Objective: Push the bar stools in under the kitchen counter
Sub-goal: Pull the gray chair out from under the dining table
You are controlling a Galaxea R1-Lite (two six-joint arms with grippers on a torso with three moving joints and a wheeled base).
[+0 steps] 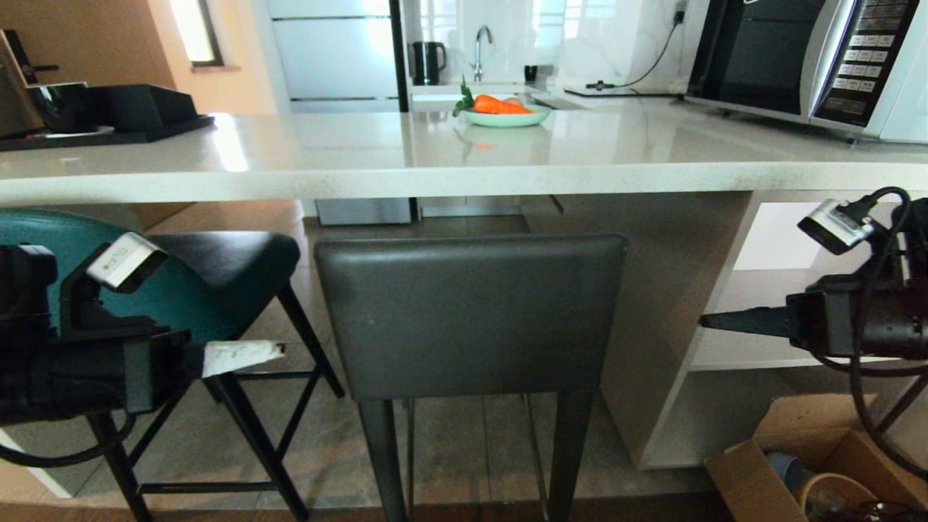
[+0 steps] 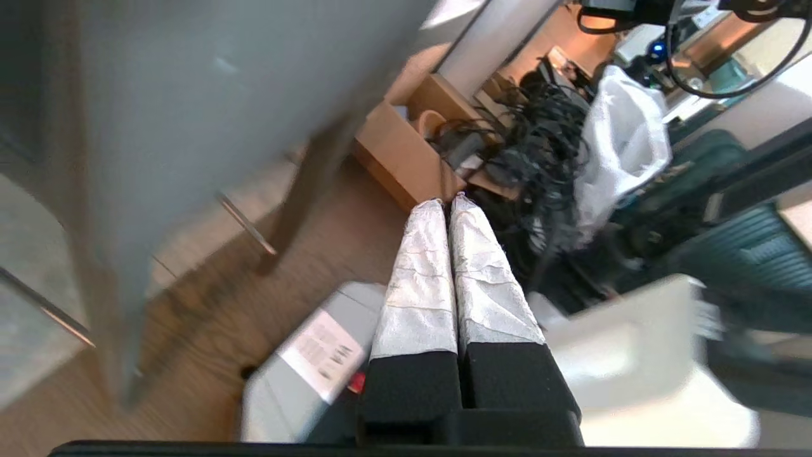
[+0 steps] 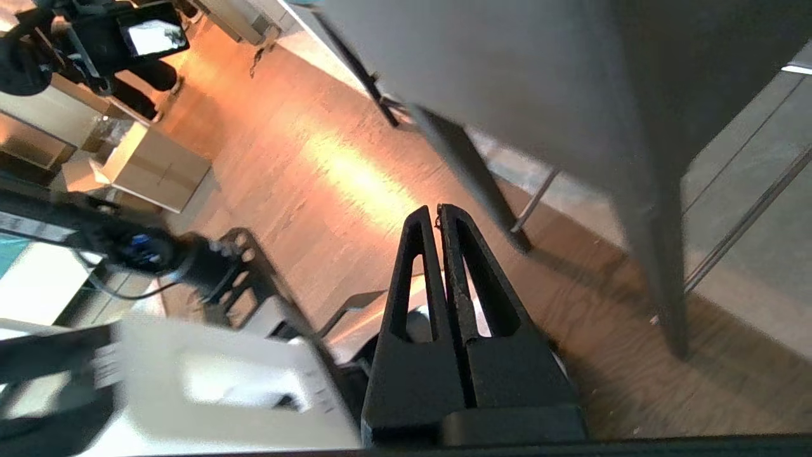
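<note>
While the rectangular dark-grey leather-backed stool [image 1: 471,319] stands before the glossy off-white stone counter [image 1: 406,156], the left gripper [image 1: 279,351] and right gripper [image 1: 703,322] flank its back, pointing inward, fingers pressed together, empty, seemingly apart from it. Left, the teal-backed stool [image 1: 217,275].

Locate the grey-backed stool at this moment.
In the head view the grey-backed stool stands centre, before the kitchen counter, with the teal stool on its left.

teal-backed stool [image 1: 43,239]; dark-grey leather stool [image 1: 471,315]; glossy off-white speckled counter [image 1: 362,156].
</note>
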